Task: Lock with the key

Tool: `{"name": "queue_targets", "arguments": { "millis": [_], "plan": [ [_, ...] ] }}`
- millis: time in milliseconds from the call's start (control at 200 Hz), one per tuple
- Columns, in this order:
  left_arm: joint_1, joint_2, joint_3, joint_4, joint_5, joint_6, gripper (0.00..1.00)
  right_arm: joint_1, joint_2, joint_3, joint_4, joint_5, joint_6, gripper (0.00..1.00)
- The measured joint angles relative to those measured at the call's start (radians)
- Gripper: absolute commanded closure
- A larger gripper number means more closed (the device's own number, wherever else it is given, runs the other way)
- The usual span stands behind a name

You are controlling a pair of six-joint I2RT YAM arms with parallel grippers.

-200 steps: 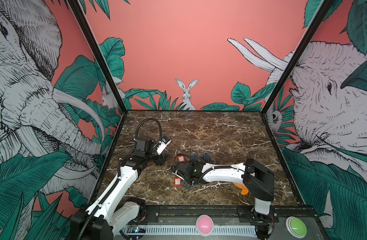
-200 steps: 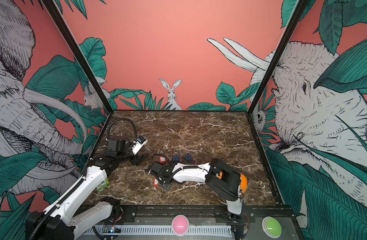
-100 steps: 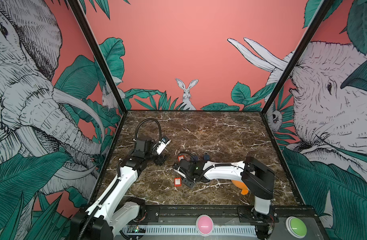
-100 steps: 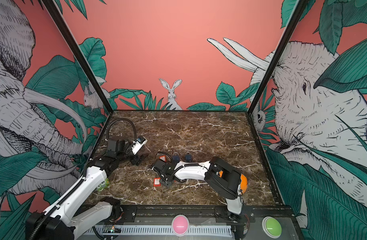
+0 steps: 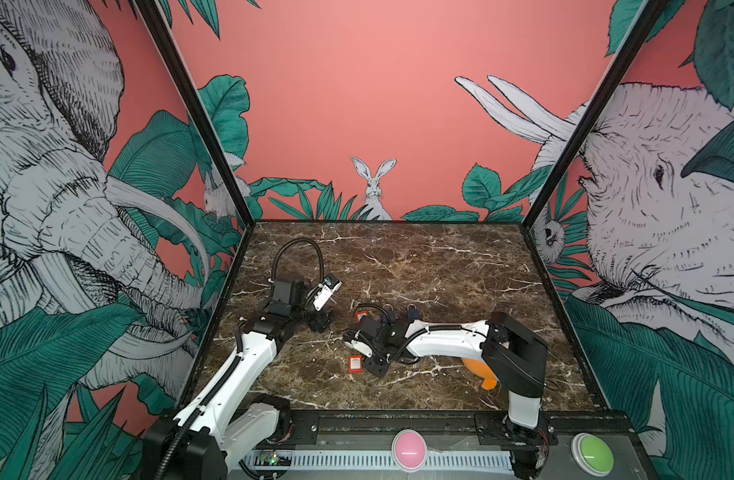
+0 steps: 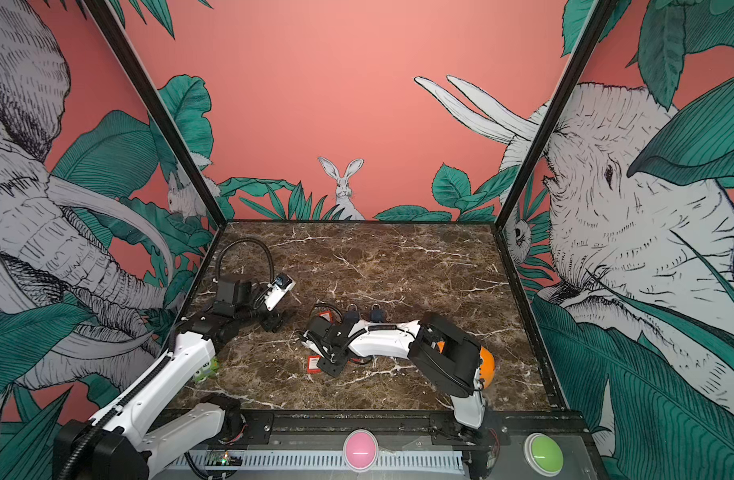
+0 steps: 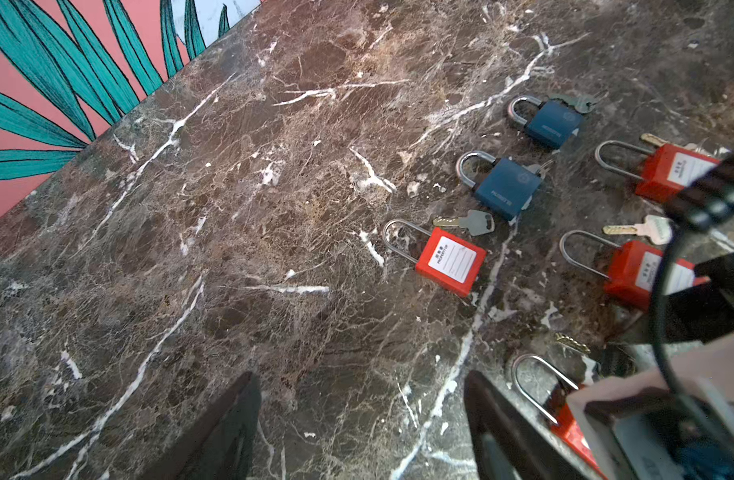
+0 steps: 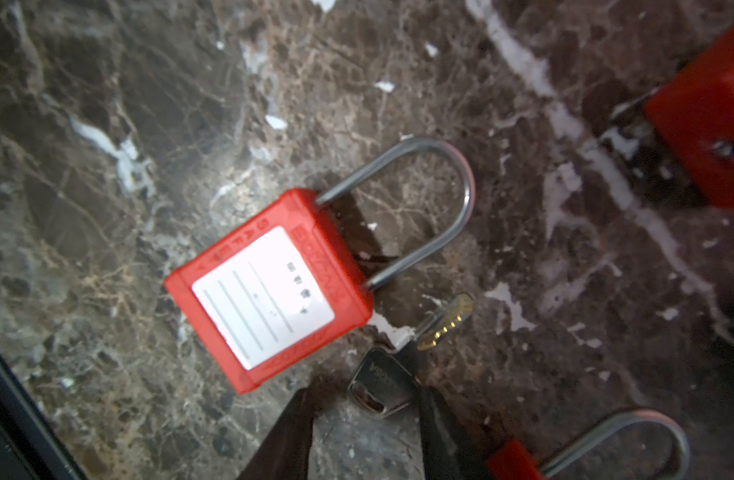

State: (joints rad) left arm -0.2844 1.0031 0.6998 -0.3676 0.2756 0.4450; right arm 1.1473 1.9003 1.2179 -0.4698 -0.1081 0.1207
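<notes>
Red padlock (image 8: 269, 286): square plastic body, white ruled label face up, long steel shackle. It lies flat on the counter (image 5: 419, 266), nearer the front edge than the back and roughly midway between the side edges. Both shackle legs meet the body; I can't tell whether it is latched.

Key (image 8: 402, 357): silver head, brass-coloured toothed blade. It lies on the counter just beside the padlock's body corner at the shackle end. The blade points the way the shackle points and is outside the lock. The head lies between the fingers of my right gripper (image 8: 365, 392), with a gap showing on one side.
</notes>
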Motion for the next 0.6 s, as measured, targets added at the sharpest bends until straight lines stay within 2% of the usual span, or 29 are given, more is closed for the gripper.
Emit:
{"name": "queue_targets", "arguments": {
  "millis": [155, 400, 500, 600],
  "plan": [
    [0.0, -0.001, -0.018, 0.01, -0.006, 0.0, 0.21, -0.003, -0.018, -0.004, -0.004, 0.006, -0.019, 0.57],
    [0.013, -0.064, -0.09, 0.096, -0.029, -0.013, 0.19, -0.005, -0.105, 0.004, 0.014, 0.182, -0.064, 0.54],
    [0.026, -0.099, -0.122, 0.156, -0.054, -0.038, 0.18, -0.023, -0.209, -0.058, 0.093, 0.259, -0.081, 0.5],
    [0.055, -0.102, -0.158, 0.26, -0.106, -0.088, 0.18, -0.086, -0.36, -0.165, 0.177, 0.366, -0.095, 0.41]
  ]
}}
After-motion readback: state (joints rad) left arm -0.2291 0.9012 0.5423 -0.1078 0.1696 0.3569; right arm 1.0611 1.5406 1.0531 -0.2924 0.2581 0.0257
